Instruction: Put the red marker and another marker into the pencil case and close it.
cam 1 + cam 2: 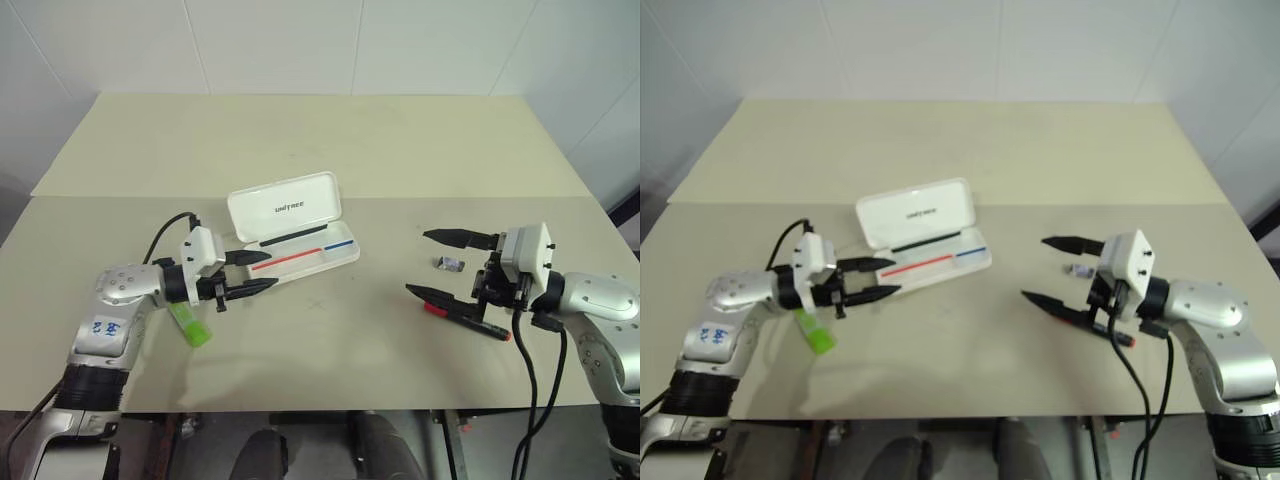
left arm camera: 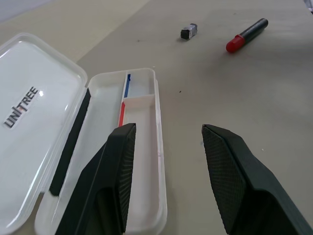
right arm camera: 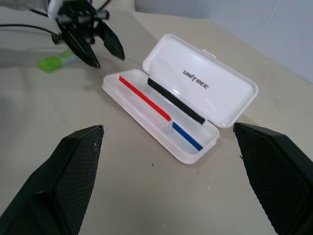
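The white pencil case (image 1: 262,216) lies open at mid-table, lid tipped back, a red-and-blue stripe in its tray. My left gripper (image 1: 258,272) hovers at the tray's left end, open and empty, one fingertip over the tray. Under my left forearm the light-green marker (image 1: 190,325) lies flat on the table. At the right, the red marker (image 1: 470,320) lies beneath the lower finger of my right gripper (image 1: 417,262), which stands wide open, points toward the case and holds nothing. In the left wrist view the red marker (image 2: 247,35) is well beyond the case.
A small grey-black bit (image 1: 449,263) lies on the table between my right gripper's fingers, just behind the red marker. The tabletop (image 1: 330,140) stretches far behind the case to a white wall. The front edge runs close under both arms.
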`<action>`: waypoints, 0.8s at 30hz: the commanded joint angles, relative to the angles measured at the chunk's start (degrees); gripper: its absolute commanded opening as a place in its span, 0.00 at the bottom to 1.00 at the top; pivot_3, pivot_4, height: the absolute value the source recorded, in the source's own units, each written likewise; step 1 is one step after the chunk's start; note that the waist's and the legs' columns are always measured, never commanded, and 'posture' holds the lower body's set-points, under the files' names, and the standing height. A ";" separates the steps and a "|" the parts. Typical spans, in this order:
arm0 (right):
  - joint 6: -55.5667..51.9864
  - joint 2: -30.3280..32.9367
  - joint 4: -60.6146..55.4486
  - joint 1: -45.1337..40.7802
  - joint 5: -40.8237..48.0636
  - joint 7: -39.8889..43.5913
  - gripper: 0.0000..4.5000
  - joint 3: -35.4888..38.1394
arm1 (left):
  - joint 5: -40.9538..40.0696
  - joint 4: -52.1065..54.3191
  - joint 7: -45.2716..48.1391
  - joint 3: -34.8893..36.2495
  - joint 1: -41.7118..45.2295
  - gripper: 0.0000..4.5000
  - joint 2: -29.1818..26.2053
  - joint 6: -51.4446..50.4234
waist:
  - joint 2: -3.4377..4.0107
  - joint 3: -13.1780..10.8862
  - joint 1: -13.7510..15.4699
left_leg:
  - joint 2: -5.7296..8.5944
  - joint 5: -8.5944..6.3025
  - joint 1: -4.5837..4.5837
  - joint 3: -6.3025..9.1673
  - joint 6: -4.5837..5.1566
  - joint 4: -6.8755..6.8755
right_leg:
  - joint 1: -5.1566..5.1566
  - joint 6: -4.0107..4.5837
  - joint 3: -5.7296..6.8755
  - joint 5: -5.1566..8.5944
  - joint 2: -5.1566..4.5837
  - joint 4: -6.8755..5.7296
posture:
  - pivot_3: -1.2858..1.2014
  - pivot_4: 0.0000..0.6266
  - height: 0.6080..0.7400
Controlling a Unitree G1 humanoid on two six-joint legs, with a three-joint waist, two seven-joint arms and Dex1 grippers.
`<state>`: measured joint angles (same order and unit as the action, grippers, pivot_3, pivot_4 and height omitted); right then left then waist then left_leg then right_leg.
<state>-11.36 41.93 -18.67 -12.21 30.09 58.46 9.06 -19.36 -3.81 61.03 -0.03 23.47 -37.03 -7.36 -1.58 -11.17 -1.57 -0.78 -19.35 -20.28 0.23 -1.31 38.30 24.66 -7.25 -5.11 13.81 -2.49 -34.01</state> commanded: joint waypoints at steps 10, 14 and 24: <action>-0.08 -2.10 -7.74 1.68 -0.51 -5.70 1.00 -0.74 | 6.23 -7.35 4.14 -4.39 5.10 0.48 -1.66 1.87 | 0.00 0.00 -0.02 | 0.01 0.00 0.02 -0.01 0.00 0.03 | -0.01 0.02 0.00 0.01 0.01 -0.04 | 0.52 0.24 1.00; 0.29 -2.02 -8.73 2.83 -0.24 -6.13 1.00 -0.31 | 9.23 -9.76 5.19 -6.40 6.17 0.48 -2.98 1.37 | 0.00 0.00 -0.02 | 0.00 0.00 0.01 0.00 0.00 0.03 | 0.00 0.02 0.01 0.01 0.02 -0.06 | 0.52 0.24 1.00; 0.10 -1.54 -10.78 4.51 0.21 -5.96 1.00 -0.25 | 13.46 -12.68 6.32 -8.93 10.04 0.48 -3.00 2.68 | 0.00 0.00 -0.12 | 0.00 0.00 0.06 -0.03 0.00 0.12 | -0.01 0.03 -0.02 0.02 0.07 -0.04 | 0.52 0.24 1.00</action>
<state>-11.58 39.94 -27.13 -7.72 29.47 52.72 7.49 -6.51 -16.41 67.03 -8.76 33.08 -39.27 -5.12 -1.58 -11.17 -1.69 -0.79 -19.35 -20.22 0.20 -1.31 38.45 24.66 -7.22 -5.14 13.83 -2.43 -34.06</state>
